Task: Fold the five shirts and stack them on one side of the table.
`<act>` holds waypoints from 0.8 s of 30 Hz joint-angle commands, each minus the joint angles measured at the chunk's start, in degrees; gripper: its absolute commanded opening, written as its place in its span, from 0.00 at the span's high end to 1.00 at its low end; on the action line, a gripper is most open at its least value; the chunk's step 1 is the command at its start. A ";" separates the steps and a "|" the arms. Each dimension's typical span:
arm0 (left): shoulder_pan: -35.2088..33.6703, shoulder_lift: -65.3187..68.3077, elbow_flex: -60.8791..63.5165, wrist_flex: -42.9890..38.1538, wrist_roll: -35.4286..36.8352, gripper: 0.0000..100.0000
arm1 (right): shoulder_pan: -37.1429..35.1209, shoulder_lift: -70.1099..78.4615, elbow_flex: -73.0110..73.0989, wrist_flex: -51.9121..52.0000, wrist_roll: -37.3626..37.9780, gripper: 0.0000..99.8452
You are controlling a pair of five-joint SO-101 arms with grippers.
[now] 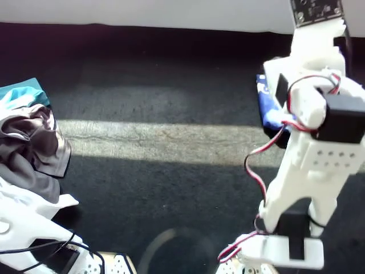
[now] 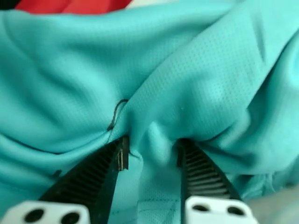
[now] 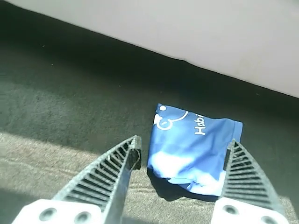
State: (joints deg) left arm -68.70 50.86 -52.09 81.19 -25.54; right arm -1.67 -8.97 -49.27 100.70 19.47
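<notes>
A teal shirt lies crumpled under my left gripper, which is closing on a raised fold of it, creases running out from both fingertips. In the high view the teal shirt tops a loose pile at the table's left edge, with a grey shirt below it. A folded blue shirt with white print lies flat at the far right of the table. My right gripper hangs open above and just in front of it, holding nothing. The blue shirt is partly hidden behind the right arm.
A strip of red cloth shows beyond the teal shirt. The dark table top spreads between the pile and the blue shirt, crossed by a sunlit band. A pale wall borders the far edge. The left arm's white body sits at the near left corner.
</notes>
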 commanded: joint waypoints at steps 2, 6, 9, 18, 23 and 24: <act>1.45 -0.57 -8.04 3.87 -0.26 1.00 | -0.75 -7.60 10.24 0.22 -0.26 0.72; 4.18 -0.57 -20.62 12.75 0.00 0.99 | -0.66 -9.27 17.89 0.13 -0.18 0.72; 7.69 -0.57 -33.36 19.69 0.97 0.99 | -0.66 -9.54 22.37 0.13 -0.26 0.72; 23.43 -18.68 -39.52 20.48 8.09 0.99 | 4.09 -9.54 29.32 0.13 -0.44 0.72; 41.45 -33.63 -36.53 20.48 8.79 0.99 | 14.02 -9.54 34.68 0.13 -0.44 0.72; 46.11 -36.18 -35.30 20.48 8.79 0.99 | 16.04 -9.54 35.74 0.13 -0.26 0.72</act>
State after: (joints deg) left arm -35.03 24.75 -89.10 101.49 -17.27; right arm 8.97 -16.44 -15.43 100.70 19.47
